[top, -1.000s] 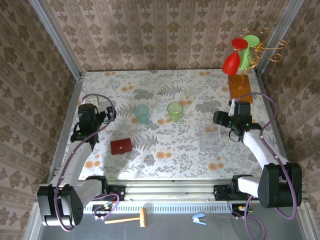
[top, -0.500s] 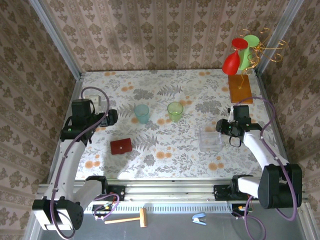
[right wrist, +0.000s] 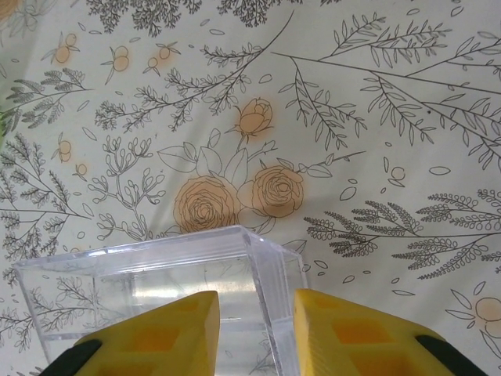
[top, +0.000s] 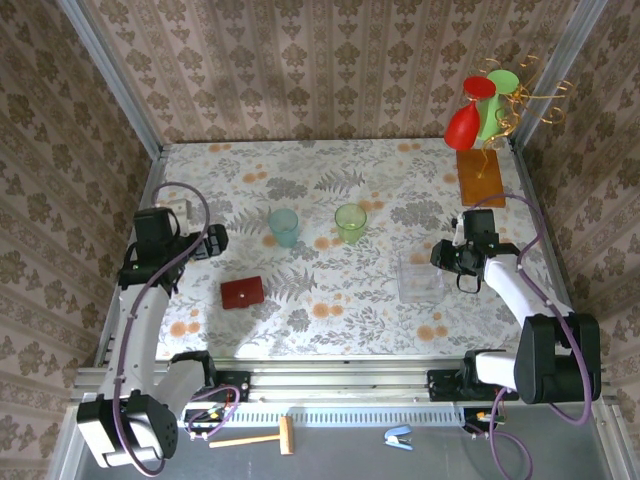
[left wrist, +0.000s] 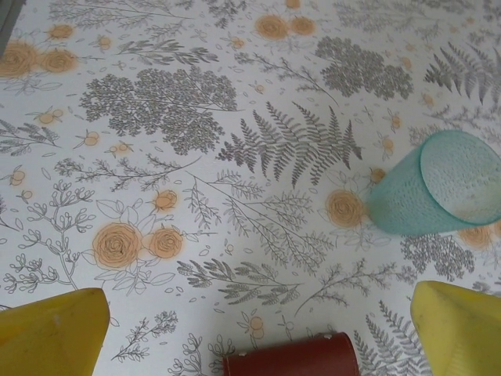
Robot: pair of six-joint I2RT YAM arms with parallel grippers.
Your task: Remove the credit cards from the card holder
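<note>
The card holder (top: 242, 292) is a dark-red wallet lying closed on the flowered table, left of centre. Its far edge (left wrist: 290, 357) shows at the bottom of the left wrist view. The credit cards are hidden. My left gripper (top: 214, 242) hovers behind and to the left of the wallet. It is open (left wrist: 258, 317), with its yellow fingers (left wrist: 51, 333) far apart and nothing between them. My right gripper (top: 446, 258) is at the right side of the clear plastic box (top: 420, 275). Its jaws (right wrist: 257, 333) are narrowly open and straddle the box's right wall (right wrist: 274, 290).
A teal cup (top: 283, 226) and a green cup (top: 351, 222) stand behind the table's middle; the teal cup (left wrist: 442, 192) is just right of my left gripper. An orange board (top: 481, 177) with red and green glasses on a wire stand (top: 487, 105) fills the back right corner.
My left arm has drawn back to the left, its gripper now pointing at the table beyond the wallet. My right gripper has come down onto the clear box's right wall.
</note>
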